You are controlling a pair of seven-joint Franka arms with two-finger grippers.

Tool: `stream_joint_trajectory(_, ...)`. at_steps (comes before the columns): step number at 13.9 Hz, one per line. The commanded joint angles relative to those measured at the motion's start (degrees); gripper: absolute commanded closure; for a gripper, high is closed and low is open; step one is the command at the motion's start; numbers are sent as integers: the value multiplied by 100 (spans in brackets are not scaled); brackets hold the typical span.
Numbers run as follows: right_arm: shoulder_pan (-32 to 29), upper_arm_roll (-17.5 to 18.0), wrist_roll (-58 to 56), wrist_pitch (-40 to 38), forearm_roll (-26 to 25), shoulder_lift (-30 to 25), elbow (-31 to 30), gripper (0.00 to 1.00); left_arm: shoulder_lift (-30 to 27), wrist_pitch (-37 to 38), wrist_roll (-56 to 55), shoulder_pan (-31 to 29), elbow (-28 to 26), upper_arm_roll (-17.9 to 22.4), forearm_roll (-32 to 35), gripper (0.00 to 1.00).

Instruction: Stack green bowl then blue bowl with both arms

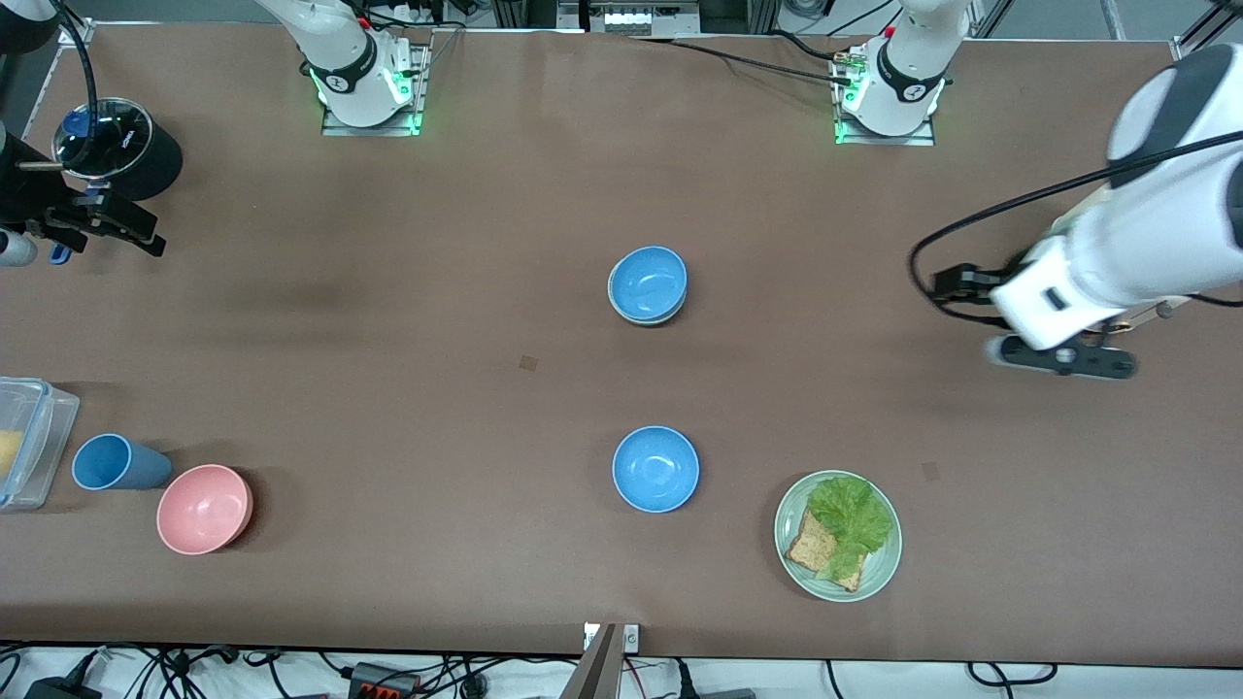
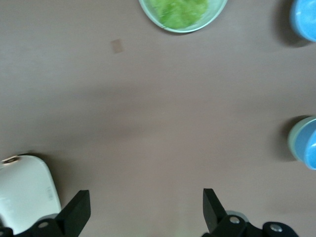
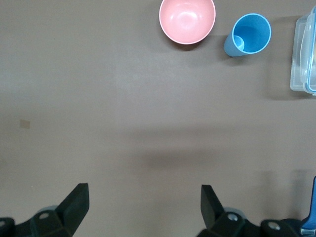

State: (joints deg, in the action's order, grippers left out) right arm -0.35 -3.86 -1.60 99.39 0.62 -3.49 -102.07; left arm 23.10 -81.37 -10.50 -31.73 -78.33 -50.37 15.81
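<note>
A blue bowl (image 1: 649,280) sits nested in the green bowl (image 1: 622,312) at mid-table; only the green bowl's pale rim (image 2: 293,140) shows around it. A second blue bowl (image 1: 655,469) stands alone, nearer the front camera, and also shows in the left wrist view (image 2: 307,18). My left gripper (image 1: 1060,357) hangs open and empty over bare table toward the left arm's end, its jaws wide apart (image 2: 145,210). My right gripper (image 1: 115,221) is open and empty (image 3: 144,205) over the table at the right arm's end.
A pale green plate (image 1: 879,573) with lettuce and bread lies near the lone blue bowl. A pink bowl (image 1: 204,508), a blue cup (image 1: 109,462) and a clear container (image 1: 29,442) sit at the right arm's end. A dark round device (image 1: 121,146) stands by the right gripper.
</note>
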Motion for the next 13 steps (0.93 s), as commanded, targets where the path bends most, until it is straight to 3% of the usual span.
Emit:
stream_joint_trajectory(1, 26, -18, -77, -69, -71, -64, 12, 0, -1077, -483, 364, 850, -725, 1726, -926, 0)
stream_joint_trajectory(3, 17, -18, -77, -69, -80, -64, 12, 0, -1683, -1168, 1090, 1385, -1418, 2869, -1475, 0)
stream_joint_trajectory(5, 26, -18, -77, -78, -80, -64, 12, 0, -2176, -1442, 1314, 2359, -1973, 4055, -1458, 0)
stream_joint_trajectory(6, 26, -18, -77, -78, -80, -64, 12, 0, -2239, -1408, 1340, 2643, -2053, 4392, -1458, 0)
stream_joint_trajectory(13, 26, -18, -77, -122, -80, -64, 12, 0, -2179, -1118, 1113, 2742, -1905, 4369, -1546, 0)
